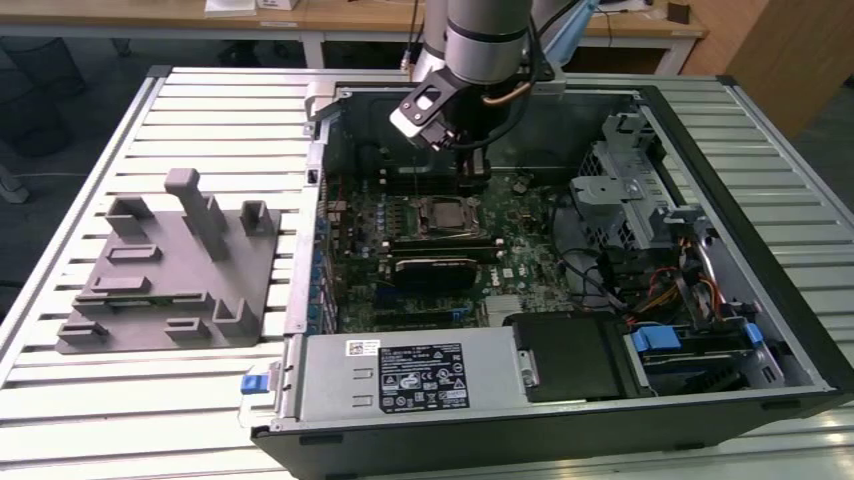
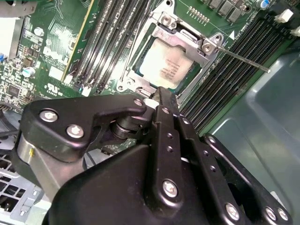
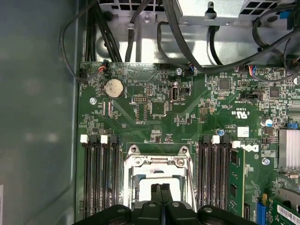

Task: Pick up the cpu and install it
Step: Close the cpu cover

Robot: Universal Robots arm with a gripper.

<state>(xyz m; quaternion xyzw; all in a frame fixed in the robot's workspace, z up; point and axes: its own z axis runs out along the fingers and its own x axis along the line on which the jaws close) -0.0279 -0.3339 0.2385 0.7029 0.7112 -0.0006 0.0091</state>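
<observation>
Silvery-white on top, the cpu (image 2: 165, 65) lies flat inside the metal socket frame (image 2: 206, 45) on the green motherboard (image 3: 154, 93), with dark rows of memory slots (image 2: 117, 37) running along either side of it. A thin metal lever (image 2: 243, 58) reaches out from one corner of the frame, across the slots on that side.

The jaws are pressed together with nothing between them (both wrist views show the two black fingers (image 3: 160, 194) meeting along a narrow seam). Their tips hang over the near edge of the socket, just beside the cpu; whether they touch it I cannot tell.

In the exterior view, the arm (image 1: 487, 40) comes down into the open computer case (image 1: 787, 330), which lies on its side on a slatted metal desk (image 1: 134, 400). A grey fixture block (image 1: 174, 270) sits on the desk, at the exterior view's left of the case and apart from it. A round coin battery (image 3: 113, 87) shows on the board in the first wrist view, well away from the socket.
</observation>
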